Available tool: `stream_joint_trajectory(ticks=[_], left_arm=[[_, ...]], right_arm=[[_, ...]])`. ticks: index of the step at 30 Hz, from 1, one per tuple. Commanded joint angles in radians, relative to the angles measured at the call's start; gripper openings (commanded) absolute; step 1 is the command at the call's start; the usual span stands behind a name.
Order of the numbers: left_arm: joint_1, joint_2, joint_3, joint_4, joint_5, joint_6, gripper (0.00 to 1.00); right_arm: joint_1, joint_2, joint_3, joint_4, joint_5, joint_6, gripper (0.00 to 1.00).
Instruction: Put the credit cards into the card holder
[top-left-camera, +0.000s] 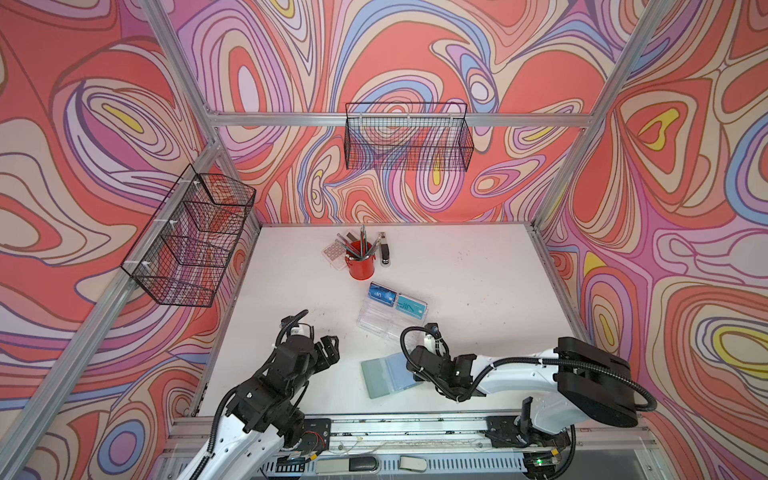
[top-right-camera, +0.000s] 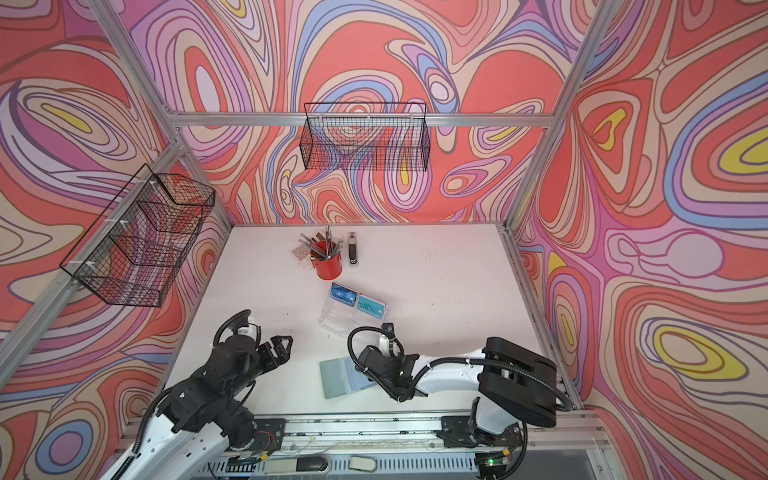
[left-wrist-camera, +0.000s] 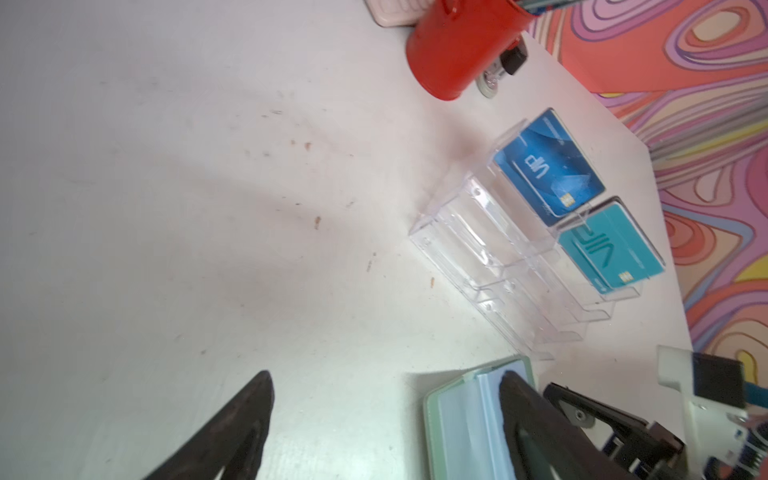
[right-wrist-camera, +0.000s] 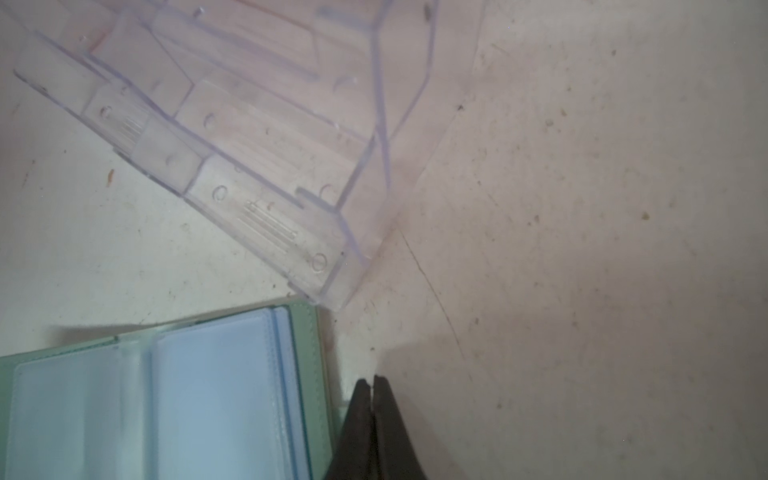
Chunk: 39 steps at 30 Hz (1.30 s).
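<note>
The card holder (top-left-camera: 380, 376) (top-right-camera: 338, 378) lies open on the white table, sage green with clear sleeves (right-wrist-camera: 145, 407) facing up. A blue credit card (top-left-camera: 381, 294) (left-wrist-camera: 548, 166) and a teal credit card (top-left-camera: 410, 306) (left-wrist-camera: 611, 249) stand in the back row of a clear acrylic stand (top-left-camera: 382, 324) (right-wrist-camera: 249, 124). My left gripper (left-wrist-camera: 386, 376) (top-left-camera: 332, 349) is open and empty, hovering left of the holder and apart from it. My right gripper (right-wrist-camera: 370, 380) is shut, its tips just off the holder's right edge; in both top views its wrist hides them.
A red cup of pens (top-left-camera: 360, 266), a stapler (top-left-camera: 384, 251) and a small calculator (top-left-camera: 334, 251) stand at the back of the table. Wire baskets hang on the back wall (top-left-camera: 409, 137) and the left wall (top-left-camera: 191, 237).
</note>
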Motion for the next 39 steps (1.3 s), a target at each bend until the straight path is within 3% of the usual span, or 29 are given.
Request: stream_joint_trajectory(ticks=[1, 6, 12, 16, 18, 22, 27, 29, 33, 39], left_arm=[[-0.004, -0.043, -0.015, -0.186, -0.196, -0.085, 0.89], [-0.004, -0.084, -0.018, -0.224, -0.242, -0.137, 0.87], [-0.004, -0.12, -0.055, -0.176, -0.177, -0.101, 0.87], [-0.004, -0.126, -0.059, -0.17, -0.176, -0.095, 0.84], [-0.004, -0.128, -0.058, -0.172, -0.185, -0.095, 0.83], [-0.004, -0.136, -0.059, -0.174, -0.19, -0.096, 0.83], [-0.004, -0.148, -0.061, -0.174, -0.192, -0.095, 0.83], [-0.004, -0.15, -0.062, -0.174, -0.193, -0.096, 0.83], [-0.004, -0.15, -0.063, -0.174, -0.193, -0.097, 0.83], [-0.004, -0.144, -0.065, -0.17, -0.185, -0.097, 0.83]], right_arm=[[-0.005, -0.046, -0.025, 0.067, -0.03, 0.028, 0.17], [-0.019, -0.125, 0.095, -0.124, 0.048, -0.079, 0.5], [-0.139, -0.209, 0.277, -0.321, 0.082, -0.325, 0.62], [-0.247, -0.159, 0.453, -0.383, 0.081, -0.566, 0.73], [-0.291, -0.09, 0.563, -0.427, 0.056, -0.665, 0.74], [-0.411, 0.072, 0.739, -0.488, -0.219, -0.827, 0.63], [-0.549, 0.212, 0.816, -0.55, -0.451, -0.84, 0.61], [-0.574, 0.211, 0.785, -0.513, -0.529, -0.838, 0.64], [-0.584, 0.203, 0.755, -0.488, -0.604, -0.845, 0.68], [-0.583, 0.176, 0.746, -0.482, -0.608, -0.844, 0.73]])
